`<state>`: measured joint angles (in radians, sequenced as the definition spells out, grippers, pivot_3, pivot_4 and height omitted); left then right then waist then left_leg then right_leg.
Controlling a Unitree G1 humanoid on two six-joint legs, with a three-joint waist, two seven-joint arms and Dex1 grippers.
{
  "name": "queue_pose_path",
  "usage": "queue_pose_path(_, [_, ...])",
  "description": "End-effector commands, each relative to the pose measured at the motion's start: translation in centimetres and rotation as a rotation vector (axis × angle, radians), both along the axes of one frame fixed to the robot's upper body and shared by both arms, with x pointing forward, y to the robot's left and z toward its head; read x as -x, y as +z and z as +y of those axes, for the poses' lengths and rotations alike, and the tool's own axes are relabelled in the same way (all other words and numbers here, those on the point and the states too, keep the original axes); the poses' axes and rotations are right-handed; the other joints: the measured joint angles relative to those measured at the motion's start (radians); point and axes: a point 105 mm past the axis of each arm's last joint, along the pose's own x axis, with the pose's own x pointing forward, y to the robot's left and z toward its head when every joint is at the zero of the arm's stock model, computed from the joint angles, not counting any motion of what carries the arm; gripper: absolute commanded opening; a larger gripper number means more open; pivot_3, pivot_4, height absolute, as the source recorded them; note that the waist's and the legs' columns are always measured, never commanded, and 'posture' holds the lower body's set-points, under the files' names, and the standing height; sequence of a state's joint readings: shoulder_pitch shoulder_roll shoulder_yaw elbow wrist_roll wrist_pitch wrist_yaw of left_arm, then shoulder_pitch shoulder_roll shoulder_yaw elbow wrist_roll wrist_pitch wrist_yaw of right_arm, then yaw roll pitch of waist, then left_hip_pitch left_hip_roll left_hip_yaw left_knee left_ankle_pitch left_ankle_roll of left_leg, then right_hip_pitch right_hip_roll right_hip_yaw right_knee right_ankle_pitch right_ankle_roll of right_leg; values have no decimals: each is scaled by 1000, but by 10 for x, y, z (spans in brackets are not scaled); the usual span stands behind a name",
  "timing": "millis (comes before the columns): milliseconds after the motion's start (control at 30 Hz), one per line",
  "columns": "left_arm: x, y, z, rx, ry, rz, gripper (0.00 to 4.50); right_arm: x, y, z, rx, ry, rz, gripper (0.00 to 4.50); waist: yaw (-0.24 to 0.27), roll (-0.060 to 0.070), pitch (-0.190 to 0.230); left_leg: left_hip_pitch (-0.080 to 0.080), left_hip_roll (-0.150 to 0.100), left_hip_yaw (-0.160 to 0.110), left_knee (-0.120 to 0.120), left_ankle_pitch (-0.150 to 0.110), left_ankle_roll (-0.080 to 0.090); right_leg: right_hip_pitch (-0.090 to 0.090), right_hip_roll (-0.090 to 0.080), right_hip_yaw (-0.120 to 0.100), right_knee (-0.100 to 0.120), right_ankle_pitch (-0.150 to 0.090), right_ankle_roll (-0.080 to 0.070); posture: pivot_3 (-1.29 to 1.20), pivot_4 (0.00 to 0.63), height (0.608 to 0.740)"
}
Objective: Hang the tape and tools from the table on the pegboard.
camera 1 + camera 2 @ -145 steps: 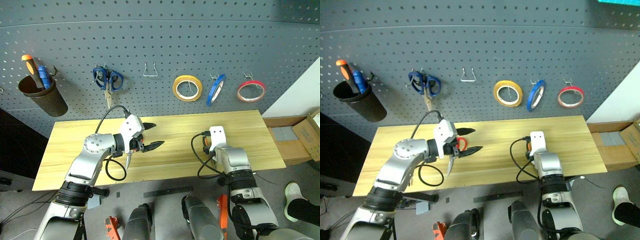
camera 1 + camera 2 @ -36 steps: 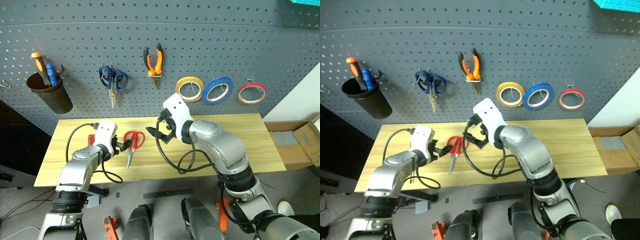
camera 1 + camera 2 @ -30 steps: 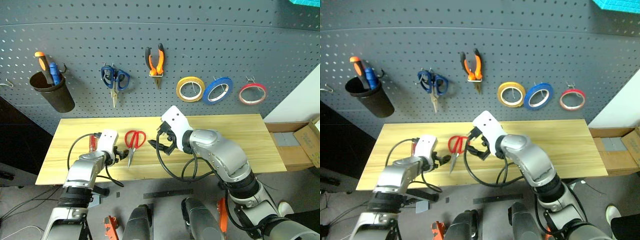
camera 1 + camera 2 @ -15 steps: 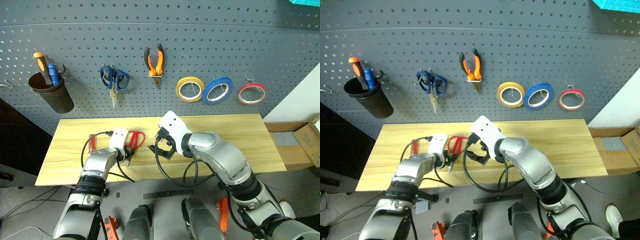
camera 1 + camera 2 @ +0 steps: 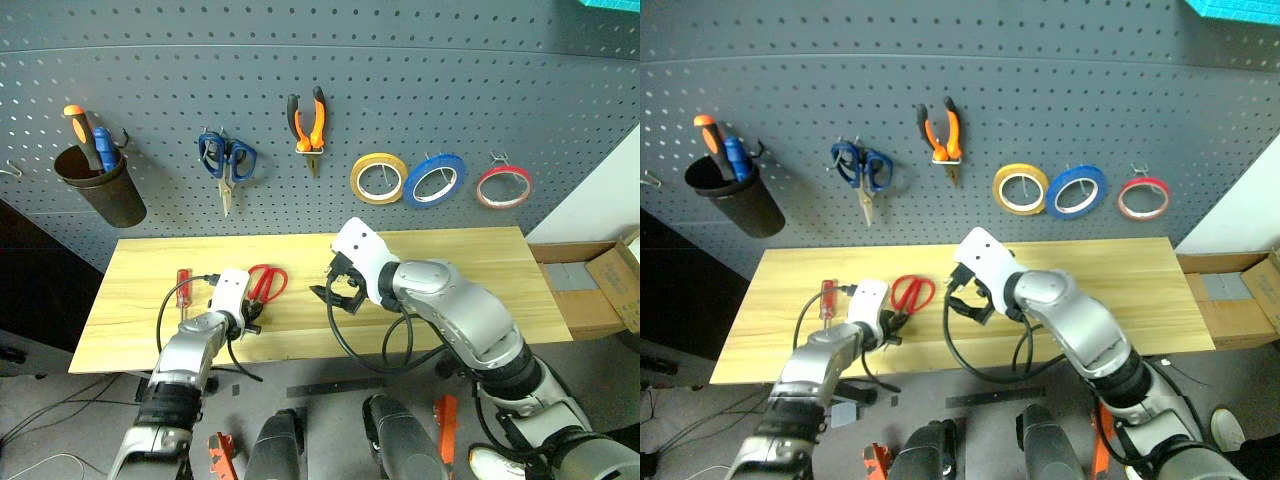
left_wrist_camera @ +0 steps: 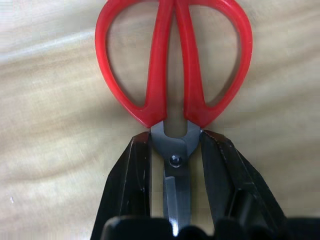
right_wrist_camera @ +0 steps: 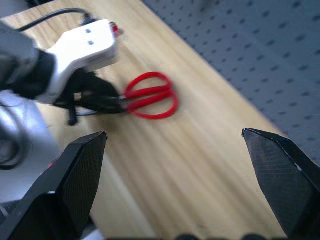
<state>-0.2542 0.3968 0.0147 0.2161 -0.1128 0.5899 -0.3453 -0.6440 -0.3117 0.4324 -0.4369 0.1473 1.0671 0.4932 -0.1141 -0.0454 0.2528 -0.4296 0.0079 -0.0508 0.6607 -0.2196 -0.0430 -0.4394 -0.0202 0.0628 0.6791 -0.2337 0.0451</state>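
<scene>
Two things worry me here. My left gripper [image 6: 176, 150] is pinched on the red-handled scissors [image 5: 262, 284] right at the pivot, both still flat on the table [image 5: 480, 262], so they could swivel or slip out when I lift, since the handle end is heavy. The screwdriver [image 5: 183, 286] lies just beside that arm, easy to bump. My left arm reaches low and forward; my right gripper [image 5: 338, 295] hovers mid-table, spread wide, empty. The pliers [image 5: 306, 118] and blue tape [image 5: 434, 180] already hang on the pegboard [image 5: 400, 90].

Workshop: tool-hung pegboard [image 5: 450, 90] (tape rolls too), wooden workbench [image 5: 480, 270].
</scene>
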Motion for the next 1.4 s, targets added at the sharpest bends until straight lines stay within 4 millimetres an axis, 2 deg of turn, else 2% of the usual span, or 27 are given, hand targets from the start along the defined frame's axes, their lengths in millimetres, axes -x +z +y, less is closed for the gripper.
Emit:
queue_pose_path(33, [1, 44, -3, 14, -39, -231, 1076, 10, 25, -5, -46, 83, -147, 4500, 1, 0, 0, 0, 0, 0, 0, 0, 0, 0, 0, 0, 0, 0, 0, -150, 239, 740])
queue_pose_path(167, [15, 79, -6, -3, -84, -417, 1076, 24, 44, -14, -92, 183, -204, 4500, 3, 0, 0, 0, 0, 1, 0, 0, 0, 0, 0, 0, -1, 0, 0, -141, 238, 740])
queue_pose_path(267, [22, 104, -7, -55, -128, -539, 1076, 27, 55, -17, -112, 211, -240, 4500, 4, 0, 0, 0, 1, 1, 0, 0, 0, 1, 1, 0, -2, 0, 0, -136, 239, 740])
queue_pose_path(433, [25, 146, -18, -165, -227, -746, 1076, 19, 61, -23, -118, 188, -264, 4500, 5, 0, 0, 0, 1, 5, 0, 0, 0, 1, 1, 1, -2, -1, 0, -130, 232, 740])
queue_pose_path(567, [21, 175, -15, -237, -204, -889, 1076, 11, 63, -26, -114, 157, -285, 4500, 7, 0, 0, 0, 1, 7, 0, 0, 0, 1, 1, 1, -3, -1, 0, -125, 224, 740])
queue_pose_path(767, [19, 208, -10, -301, -151, -1027, 1076, 4, 66, -28, -111, 138, -307, 4500, 7, 0, 0, 0, 1, 7, 0, 0, 0, 1, 1, 1, -3, 0, 0, -117, 215, 740])
queue_pose_path(967, [15, 215, -5, -306, -119, -1043, 1076, 1, 67, -27, -109, 133, -313, 4500, 8, 0, 0, -1, 0, 7, 0, 0, 0, 1, 1, 0, -3, 0, 0, -112, 211, 740])
queue_pose_path(1200, [13, 206, 6, -285, -57, -990, 1076, -1, 67, -26, -106, 134, -318, 4500, 8, 0, 0, -1, 0, 7, 0, 0, 0, 1, 1, 0, -3, 0, 0, -113, 209, 740])
queue_pose_path(1400, [2, 195, 17, -243, -4, -923, 1076, -1, 73, -22, -117, 147, -333, 4500, 8, 0, 0, -1, 0, 7, 0, 0, 0, 1, 1, 0, -3, 0, 0, -116, 210, 740])
